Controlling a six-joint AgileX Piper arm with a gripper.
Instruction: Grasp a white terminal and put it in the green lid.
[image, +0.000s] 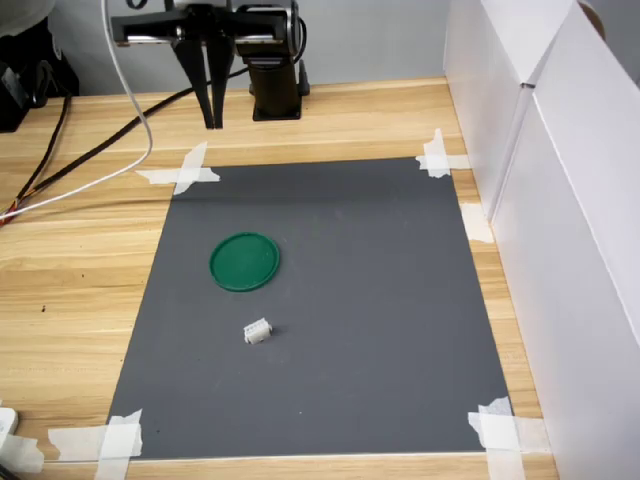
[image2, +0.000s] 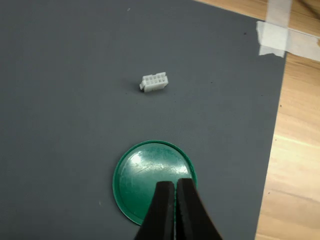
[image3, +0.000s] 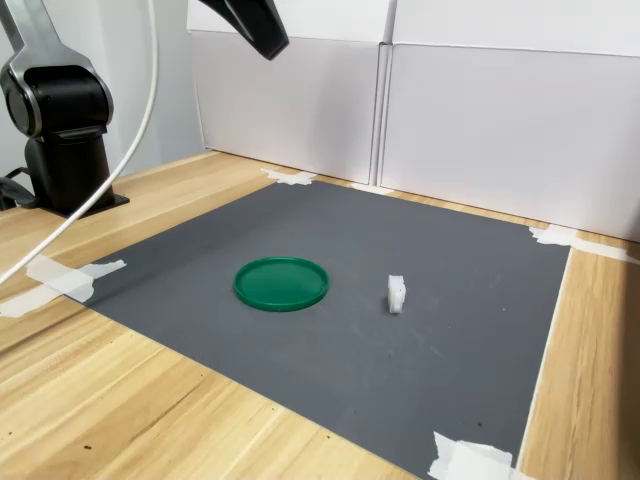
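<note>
Two task things are lying on the dark mat (image: 330, 300), apart from each other. Nearest the camera in the first exterior view, the terminal (image: 258, 331) is resting alone on the mat, with nothing touching it; in the second exterior view it (image3: 396, 294) is seen standing to the right of the lid (image3: 281, 283). Just beyond the terminal in the first exterior view, the lid (image: 245, 262) is lying flat and bare, nothing being held inside it. The mat is being held down at its corners by pieces of white tape (image: 183, 175) on the wooden table (image: 70, 260). Farther back, the pincer (image: 213, 124) is being held high above the table near the mat's far edge, its fingers pressed almost together and nothing gripped between them. In the wrist view the dark fingertips (image2: 162, 205) are seen nearly touching, hanging over the lid (image2: 145, 172), with the terminal (image2: 154, 82) beyond. White panels (image: 560, 180) are standing along the first exterior view's right.
</note>
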